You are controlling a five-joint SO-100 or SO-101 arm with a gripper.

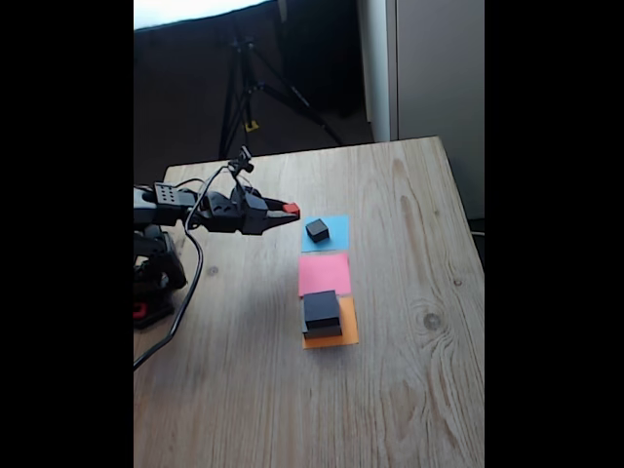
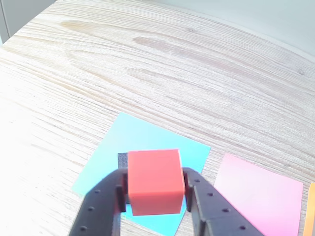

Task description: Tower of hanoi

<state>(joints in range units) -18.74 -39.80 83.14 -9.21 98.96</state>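
In the fixed view, the arm reached from the left of the blue paper square, its gripper clamped on the tiny red cube, held in the air just left of that square. On the blue square sat the small black cube. Below it lay the pink paper square, and below that the orange paper square carried the medium black block stacked on the large flat grey block. In the wrist view, both fingers pressed the red cube's sides above the blue square.
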